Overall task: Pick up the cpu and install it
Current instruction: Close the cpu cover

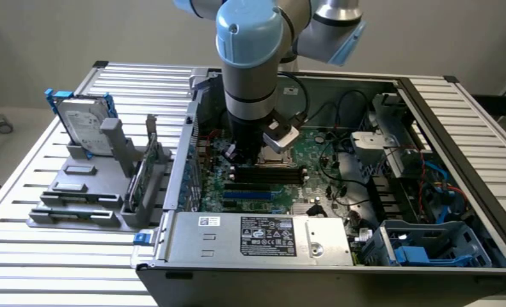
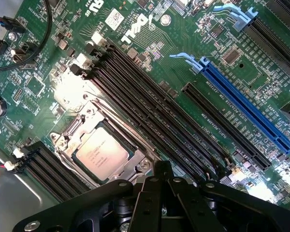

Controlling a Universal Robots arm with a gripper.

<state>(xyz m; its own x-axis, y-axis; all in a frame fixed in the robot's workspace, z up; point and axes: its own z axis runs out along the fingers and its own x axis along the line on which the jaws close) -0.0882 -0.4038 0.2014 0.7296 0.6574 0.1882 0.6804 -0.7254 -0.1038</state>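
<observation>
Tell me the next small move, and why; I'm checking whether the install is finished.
Probably a short straight lift of the gripper away from the board. The cpu already lies flat inside the socket frame, apart from the shut gripper, which holds nothing. Black memory slots run close beside the socket, so going straight up seems the safest way off.

Cpu (image 2: 102,153): brushed silvery metal top, satin sheen w/ faint print, in shiny bare-metal socket frame (image 2: 75,126). Motherboard (image 2: 150,63): glossy green. Memory slots (image 2: 150,108) at cpu's 2 o'clock: black plastic, semi-gloss. Blue slot (image 2: 244,108): glossy plastic. Gripper (image 2: 162,193): matt black, silver screws. Arm (image 1: 251,70): smooth grey metal, pale-blue plastic caps. Table (image 1: 48,256): ribbed bare aluminium.
</observation>
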